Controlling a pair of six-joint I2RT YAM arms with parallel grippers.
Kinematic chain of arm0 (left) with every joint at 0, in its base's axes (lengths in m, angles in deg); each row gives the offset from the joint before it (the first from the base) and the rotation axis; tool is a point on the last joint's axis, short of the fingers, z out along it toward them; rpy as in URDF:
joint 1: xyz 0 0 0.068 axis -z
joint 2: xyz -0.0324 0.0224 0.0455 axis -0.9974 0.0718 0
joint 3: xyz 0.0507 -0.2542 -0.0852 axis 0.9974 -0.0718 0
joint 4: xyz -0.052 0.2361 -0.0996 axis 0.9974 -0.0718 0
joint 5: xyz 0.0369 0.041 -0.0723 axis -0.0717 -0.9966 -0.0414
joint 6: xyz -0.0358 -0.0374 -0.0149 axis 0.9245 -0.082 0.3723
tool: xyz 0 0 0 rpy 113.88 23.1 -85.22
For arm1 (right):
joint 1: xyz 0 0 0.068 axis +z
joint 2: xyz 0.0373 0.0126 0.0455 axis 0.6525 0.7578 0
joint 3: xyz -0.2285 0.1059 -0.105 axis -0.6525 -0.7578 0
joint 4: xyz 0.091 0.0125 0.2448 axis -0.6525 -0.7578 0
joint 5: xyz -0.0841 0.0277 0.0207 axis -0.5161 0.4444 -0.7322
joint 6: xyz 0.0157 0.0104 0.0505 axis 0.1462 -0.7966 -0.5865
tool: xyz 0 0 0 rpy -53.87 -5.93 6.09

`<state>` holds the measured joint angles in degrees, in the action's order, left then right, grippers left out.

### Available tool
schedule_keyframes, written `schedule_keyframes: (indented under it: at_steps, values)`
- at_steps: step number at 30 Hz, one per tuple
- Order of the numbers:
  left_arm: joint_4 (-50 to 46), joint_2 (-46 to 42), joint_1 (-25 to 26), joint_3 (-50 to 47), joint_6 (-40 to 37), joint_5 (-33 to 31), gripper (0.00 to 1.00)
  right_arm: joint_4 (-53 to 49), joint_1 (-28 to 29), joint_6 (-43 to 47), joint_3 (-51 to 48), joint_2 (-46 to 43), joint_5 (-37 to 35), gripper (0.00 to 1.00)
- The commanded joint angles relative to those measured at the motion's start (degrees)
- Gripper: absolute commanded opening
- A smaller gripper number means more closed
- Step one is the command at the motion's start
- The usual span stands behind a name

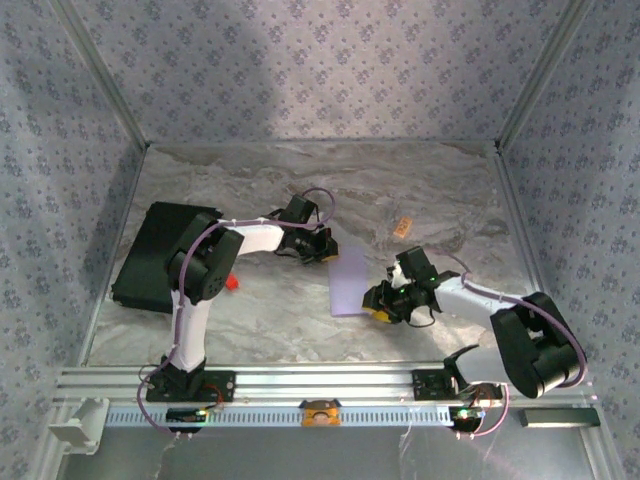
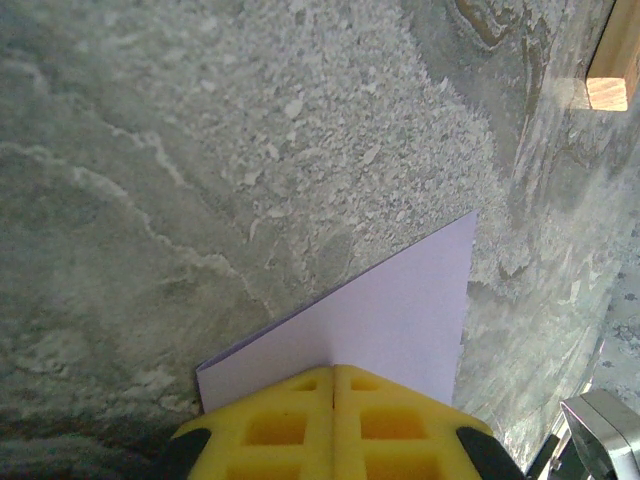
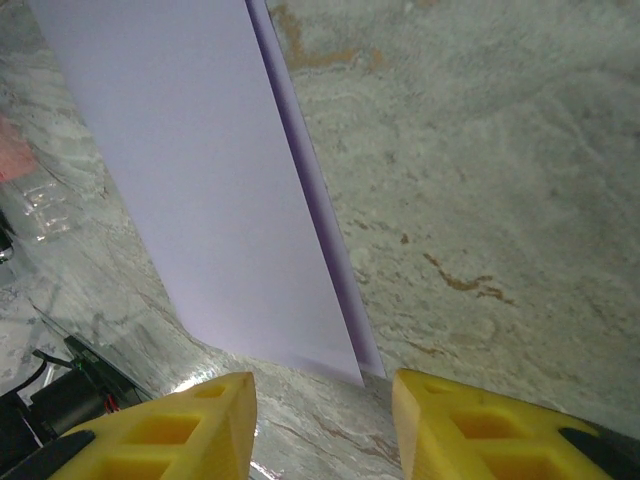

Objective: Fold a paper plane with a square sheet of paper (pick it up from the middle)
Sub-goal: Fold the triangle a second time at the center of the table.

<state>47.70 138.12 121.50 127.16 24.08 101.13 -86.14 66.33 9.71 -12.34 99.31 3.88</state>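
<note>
1. This is a robotics lab test cell: a left arm (image 1: 195, 270) and a right arm (image 1: 530, 345) are bolted to a slotted aluminium rail (image 1: 320, 380) along the near edge of the table (image 1: 290, 330).
2. Aluminium frame posts (image 1: 100, 75) rise from the table's far corners.
3. Patterned backdrop walls (image 1: 320, 70) close the table in on three sides.
4. Exposed purple cables (image 1: 318, 190) run along the arms.
</note>
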Motion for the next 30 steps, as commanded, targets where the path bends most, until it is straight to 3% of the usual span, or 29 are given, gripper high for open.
schedule_keyframes:
  at_steps: [1, 11, 30]
  values:
    - [-4.11, 1.56, 0.06, -1.6, -0.91, -1.96, 0.05, 4.56, 0.75, -0.73, 1.65, 2.14, 1.44, 0.41]
    - [-3.59, 1.92, -0.01, -1.7, -0.62, -1.47, 0.05, 5.22, 0.85, -0.15, 3.59, 2.46, 1.97, 0.37]
    - [-3.76, 1.21, 0.0, -1.7, -0.52, -1.46, 0.05, -4.73, 0.98, 1.66, 5.98, -0.67, -0.02, 0.37]
